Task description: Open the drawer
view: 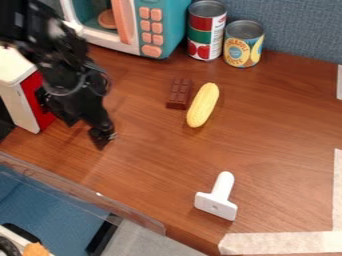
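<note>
Camera view: one drawer, presumably the red-fronted unit, left on worktop, partly behind tool. Tool, released or clenched: cannot tell. Likely hazard: skewed pull, unit sliding unopened.

We are observing a single black arm, occupying the upper left of the camera view. We are finding it slanting downward and toward the right from the upper left corner. We are noting a thin grey cable looping about the wrist. Below that, we are recording the black gripper hanging at a tilt, its tip pointing downward.
</note>
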